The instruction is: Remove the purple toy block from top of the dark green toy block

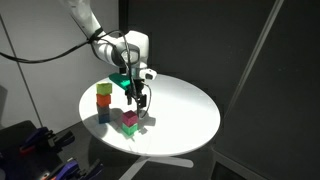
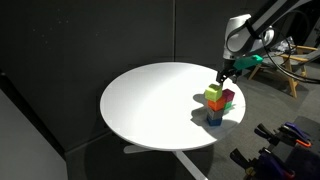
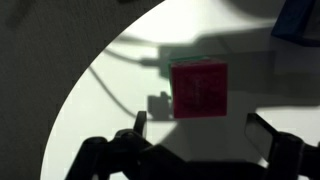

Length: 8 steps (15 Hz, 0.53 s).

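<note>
The purple toy block point(image 1: 131, 119) sits on top of the dark green toy block point(image 1: 130, 130) near the table's front edge. It also shows in an exterior view point(image 2: 229, 98). My gripper point(image 1: 142, 106) hangs just above and slightly beside it, and also shows in an exterior view point(image 2: 222, 79). In the wrist view the purple block point(image 3: 198, 90) lies straight below. The open, empty gripper point(image 3: 201, 135) has its two fingers spread wider than the block. The green block is mostly hidden under the purple one there.
A stack of orange, yellow-green and blue cubes point(image 1: 104, 101) stands close beside the two blocks, and also shows in an exterior view point(image 2: 214, 106). The round white table point(image 1: 185, 110) ends just past the blocks. A blue cube corner point(image 3: 300, 20) shows in the wrist view.
</note>
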Available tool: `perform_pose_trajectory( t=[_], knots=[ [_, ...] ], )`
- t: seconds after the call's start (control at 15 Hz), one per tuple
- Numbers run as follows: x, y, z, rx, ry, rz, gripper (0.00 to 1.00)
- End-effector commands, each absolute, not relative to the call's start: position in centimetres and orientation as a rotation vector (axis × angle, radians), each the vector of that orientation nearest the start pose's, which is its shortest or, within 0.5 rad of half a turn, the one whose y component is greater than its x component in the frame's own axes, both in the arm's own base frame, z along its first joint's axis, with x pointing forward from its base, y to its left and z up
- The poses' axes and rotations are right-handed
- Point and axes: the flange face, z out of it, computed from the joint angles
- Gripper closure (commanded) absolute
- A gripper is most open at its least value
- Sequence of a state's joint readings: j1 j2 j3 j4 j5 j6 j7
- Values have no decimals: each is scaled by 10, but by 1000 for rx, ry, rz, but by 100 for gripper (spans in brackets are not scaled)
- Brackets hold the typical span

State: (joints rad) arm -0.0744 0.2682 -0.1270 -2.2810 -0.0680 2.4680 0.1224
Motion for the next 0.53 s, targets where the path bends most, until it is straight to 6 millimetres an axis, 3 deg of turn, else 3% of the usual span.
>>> perform_pose_trajectory(
  t=[0.0,0.47],
  knots=[
    [515,-104,231,-3181,401,124,0],
    [515,-103,217,-3188,384,157,0]
  ],
)
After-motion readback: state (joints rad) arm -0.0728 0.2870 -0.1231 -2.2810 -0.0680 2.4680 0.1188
